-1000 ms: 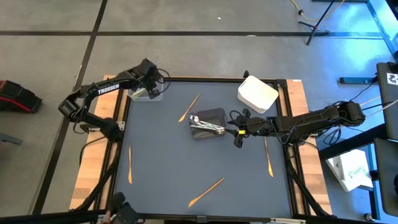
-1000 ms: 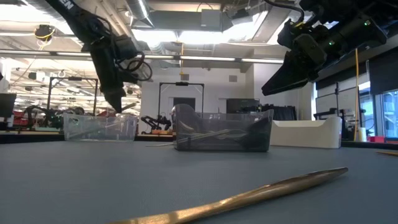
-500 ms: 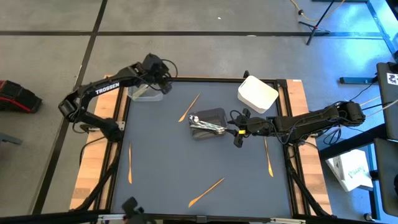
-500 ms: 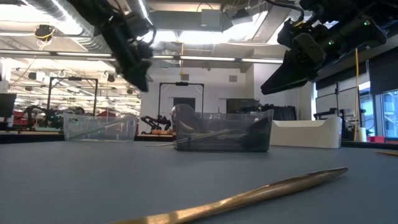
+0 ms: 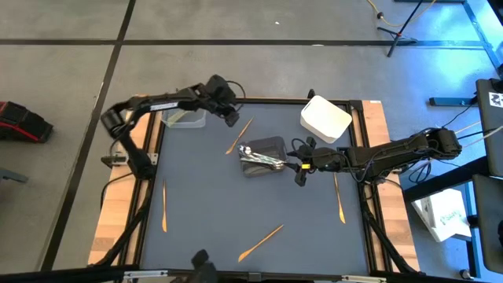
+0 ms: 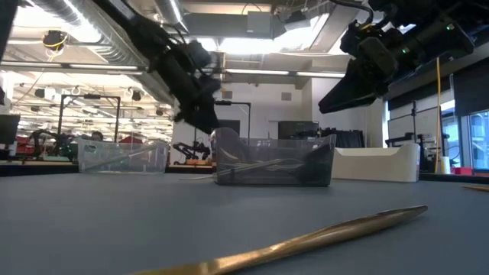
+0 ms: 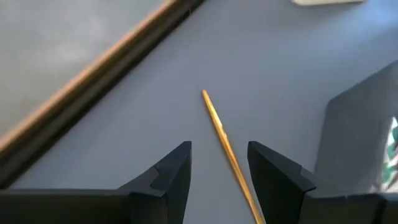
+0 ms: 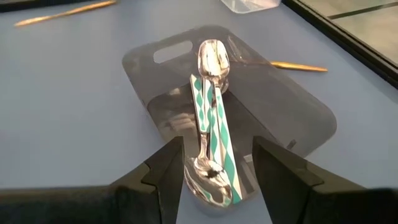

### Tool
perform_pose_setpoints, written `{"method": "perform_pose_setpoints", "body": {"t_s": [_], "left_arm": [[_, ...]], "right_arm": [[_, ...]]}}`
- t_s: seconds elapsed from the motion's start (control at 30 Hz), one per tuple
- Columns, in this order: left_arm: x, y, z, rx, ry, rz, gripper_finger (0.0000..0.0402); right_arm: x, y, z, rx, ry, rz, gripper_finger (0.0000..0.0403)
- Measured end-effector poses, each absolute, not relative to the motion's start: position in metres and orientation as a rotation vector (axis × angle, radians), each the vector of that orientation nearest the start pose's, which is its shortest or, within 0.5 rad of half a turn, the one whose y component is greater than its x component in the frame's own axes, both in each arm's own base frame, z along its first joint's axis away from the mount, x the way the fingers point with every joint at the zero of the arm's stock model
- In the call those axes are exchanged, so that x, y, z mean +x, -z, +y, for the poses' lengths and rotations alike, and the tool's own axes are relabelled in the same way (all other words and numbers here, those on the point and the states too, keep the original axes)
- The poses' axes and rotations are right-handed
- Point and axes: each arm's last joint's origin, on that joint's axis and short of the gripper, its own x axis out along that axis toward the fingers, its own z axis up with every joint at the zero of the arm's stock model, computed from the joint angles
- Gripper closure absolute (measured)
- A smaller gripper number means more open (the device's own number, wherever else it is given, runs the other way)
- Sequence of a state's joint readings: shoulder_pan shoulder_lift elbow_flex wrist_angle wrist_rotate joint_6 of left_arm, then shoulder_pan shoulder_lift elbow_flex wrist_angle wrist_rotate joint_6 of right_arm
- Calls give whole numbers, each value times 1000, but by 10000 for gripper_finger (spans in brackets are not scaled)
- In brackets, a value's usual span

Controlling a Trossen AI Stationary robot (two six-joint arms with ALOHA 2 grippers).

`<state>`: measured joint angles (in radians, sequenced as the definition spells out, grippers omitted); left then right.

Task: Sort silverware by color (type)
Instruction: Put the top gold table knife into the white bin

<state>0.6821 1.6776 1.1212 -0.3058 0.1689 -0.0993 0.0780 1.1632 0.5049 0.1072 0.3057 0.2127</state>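
Observation:
Several tan utensils lie flat on the table: one (image 5: pixel 240 135) near the far edge, one (image 5: pixel 164 206) at the left, one (image 5: pixel 261 242) near the front edge, one (image 5: pixel 339 198) at the right. Shiny silver spoons (image 8: pixel 210 118) lie in the dark grey tub (image 5: pixel 263 156). My left gripper (image 5: pixel 230 116) is open and hovers over the far tan utensil (image 7: pixel 221 137), whose shaft shows between the fingers. My right gripper (image 5: pixel 299 171) is open, in the air just right of the dark tub (image 8: pixel 298 106).
A clear tub (image 5: pixel 187 118) stands at the far left corner and holds something slim and pale. A white tub (image 5: pixel 324 118) stands at the far right. The table's raised wooden rim (image 5: pixel 118 228) runs along both sides. Open mat lies in the middle and near part.
My left gripper has swung from above the clear tub toward the table's right and now hangs over the far tan utensil, close to the dark tub. The right arm and all the utensils have stayed put.

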Motion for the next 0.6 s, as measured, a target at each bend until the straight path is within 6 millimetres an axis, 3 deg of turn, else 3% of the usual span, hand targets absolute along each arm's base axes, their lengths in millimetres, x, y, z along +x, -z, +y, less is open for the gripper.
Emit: {"method": "perform_pose_setpoints", "body": {"t_s": [0.27, 0.6], "left_arm": [[321, -186, 236, -499, -462, 891, 249], [356, -157, 227, -476, -449, 1029, 249]], "right_arm": [[227, -194, 9, 103, 277, 510, 224], [227, -194, 9, 102, 278, 514, 224]]}}
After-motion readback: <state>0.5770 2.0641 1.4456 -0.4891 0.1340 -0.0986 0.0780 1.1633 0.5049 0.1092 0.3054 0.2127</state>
